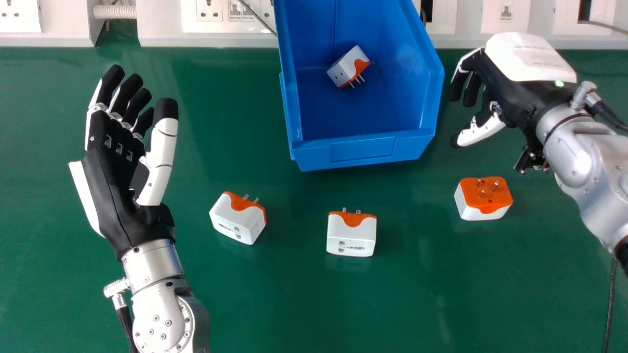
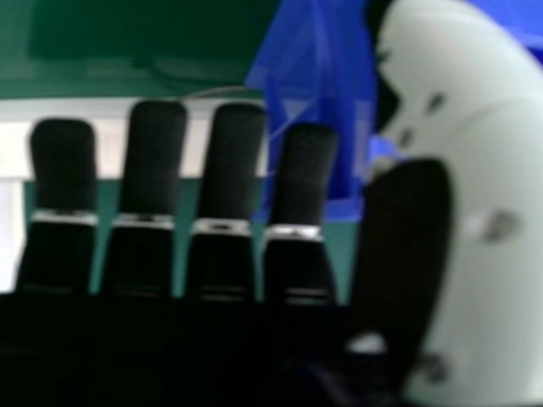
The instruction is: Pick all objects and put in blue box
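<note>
1. Right hand (image 1: 520,93): partly open, fingers relaxed and thumb apart, nothing held; it is just right of the blue box (image 1: 363,156). Left hand (image 1: 117,196): at the left of the head view, loosely open, holding nothing.
2. Risk, box: a sideways swing of the right hand at this height could knock the box's right wall and shift it. Cause: fingertips near that wall.
3. Risk, grasp: the right-hand adaptor (image 1: 483,198) lies nearer the robot than the hand, pins up. If the hand comes down off-centre, the thumb may catch the pins and twist the body, or shove it along the smooth-looking green table (image 1: 274,304).
4. Risk, reach: the left-hand adaptor (image 1: 238,218) is well away from the right hand; a long crossing reach might brush the middle adaptor (image 1: 351,234). The left hand seems better placed.
5. Appearance: white block bodies, orange pin faces, metal pins. Left-hand one sits askew, middle one nearly square-on; both have pins toward the box side. One more, the boxed adaptor (image 1: 343,68), lies tilted inside. Three remain to load.
</note>
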`<state>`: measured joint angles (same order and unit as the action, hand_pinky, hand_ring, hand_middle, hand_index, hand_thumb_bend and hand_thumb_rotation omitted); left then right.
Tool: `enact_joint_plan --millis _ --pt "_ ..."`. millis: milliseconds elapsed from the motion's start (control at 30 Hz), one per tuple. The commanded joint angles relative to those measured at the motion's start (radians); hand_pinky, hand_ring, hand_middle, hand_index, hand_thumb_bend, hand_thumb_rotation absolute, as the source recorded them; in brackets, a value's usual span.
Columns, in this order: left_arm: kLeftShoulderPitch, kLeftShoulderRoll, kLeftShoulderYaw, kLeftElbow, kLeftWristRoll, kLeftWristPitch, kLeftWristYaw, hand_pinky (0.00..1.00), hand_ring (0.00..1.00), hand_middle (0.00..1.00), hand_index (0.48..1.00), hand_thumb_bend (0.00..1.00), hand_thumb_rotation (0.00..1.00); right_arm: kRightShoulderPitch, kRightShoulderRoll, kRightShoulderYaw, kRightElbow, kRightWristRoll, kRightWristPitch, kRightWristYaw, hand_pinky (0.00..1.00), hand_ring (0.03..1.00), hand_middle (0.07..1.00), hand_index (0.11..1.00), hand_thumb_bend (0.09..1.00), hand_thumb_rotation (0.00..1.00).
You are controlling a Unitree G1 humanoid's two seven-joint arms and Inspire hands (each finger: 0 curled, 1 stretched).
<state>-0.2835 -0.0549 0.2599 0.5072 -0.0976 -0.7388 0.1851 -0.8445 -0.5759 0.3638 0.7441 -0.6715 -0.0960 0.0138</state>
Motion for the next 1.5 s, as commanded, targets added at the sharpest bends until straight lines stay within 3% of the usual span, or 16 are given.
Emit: enact_joint_plan --millis 0,133,300,433,467,567,600,700,733,833,900,1000,1233,1467 --pt "-0.001 0.007 -0.003 -0.018 0.004 -0.017 -0.005 0.78 0.80 0.81 0.815 0.69 0.40 -0.010 -0.022 -0.014 -0.017 -0.005 0.008 -0.002 0.33 0.440 0.519 0.524 0.496 0.00" --pt "0.001 0.005 -0.004 -0.023 0.009 -0.013 0.001 0.79 0.80 0.81 0.815 0.69 0.40 -0.014 -0.025 0.017 -0.036 -0.056 0.075 0.045 0.33 0.443 0.520 0.521 0.496 0.00" --pt "0.005 0.004 -0.003 -0.027 0.011 -0.011 0.005 0.79 0.81 0.81 0.815 0.69 0.40 -0.053 -0.033 0.113 -0.096 -0.180 0.271 0.332 0.30 0.429 0.517 0.515 0.501 0.00" --pt "0.006 0.002 -0.004 -0.033 0.015 -0.006 0.010 0.79 0.81 0.81 0.815 0.69 0.40 -0.056 -0.056 0.145 -0.158 -0.217 0.294 0.475 0.30 0.429 0.517 0.515 0.501 0.00" --pt "0.006 0.002 -0.005 -0.033 0.015 -0.005 0.010 0.78 0.80 0.81 0.815 0.69 0.40 -0.051 -0.062 0.146 -0.166 -0.220 0.286 0.485 0.42 0.543 0.614 0.612 0.601 0.03" --pt "0.008 0.003 -0.006 -0.032 0.014 -0.007 0.007 0.78 0.80 0.81 0.815 0.69 0.40 -0.049 -0.068 0.143 -0.173 -0.219 0.285 0.523 0.42 0.543 0.614 0.612 0.601 0.03" --pt "0.008 0.003 -0.007 -0.032 0.014 -0.007 0.007 0.78 0.80 0.81 0.814 0.69 0.40 -0.048 -0.068 0.140 -0.177 -0.217 0.289 0.535 0.53 0.635 0.691 0.690 0.681 0.07" --pt "0.007 0.003 -0.006 -0.033 0.013 -0.005 0.007 0.78 0.80 0.81 0.814 0.69 0.40 -0.054 -0.062 0.136 -0.170 -0.213 0.301 0.559 0.53 0.635 0.691 0.690 0.681 0.07" --pt "0.008 0.002 -0.006 -0.034 0.012 -0.004 0.007 0.79 0.81 0.81 0.814 0.69 0.40 -0.056 -0.061 0.135 -0.167 -0.213 0.304 0.563 0.63 0.708 0.753 0.752 0.745 0.10" --pt "0.009 0.002 -0.007 -0.035 0.007 -0.004 0.002 0.79 0.81 0.81 0.814 0.69 0.40 -0.058 -0.061 0.136 -0.163 -0.216 0.305 0.567 0.70 0.767 0.803 0.802 0.797 0.13" --pt "0.008 0.002 -0.007 -0.034 0.008 -0.003 0.002 0.80 0.81 0.81 0.814 0.69 0.40 -0.058 -0.062 0.138 -0.162 -0.218 0.303 0.566 0.81 0.851 0.874 0.873 0.871 0.16" --pt "0.007 0.002 -0.006 -0.033 0.010 -0.002 0.005 0.80 0.82 0.81 0.814 0.69 0.40 -0.058 -0.060 0.137 -0.161 -0.217 0.308 0.567 0.88 0.905 0.920 0.919 0.918 0.19" --pt "0.008 0.001 -0.006 -0.034 0.004 -0.006 0.000 0.80 0.82 0.81 0.814 0.69 0.40 -0.054 -0.058 0.134 -0.170 -0.212 0.309 0.570 0.95 0.961 0.967 0.967 0.968 0.21" --pt "0.008 -0.003 -0.007 -0.035 0.009 -0.007 0.005 0.80 0.82 0.81 0.815 0.70 0.40 -0.050 -0.055 0.143 -0.141 -0.214 0.282 0.543 0.98 0.988 0.990 0.990 0.991 0.22"
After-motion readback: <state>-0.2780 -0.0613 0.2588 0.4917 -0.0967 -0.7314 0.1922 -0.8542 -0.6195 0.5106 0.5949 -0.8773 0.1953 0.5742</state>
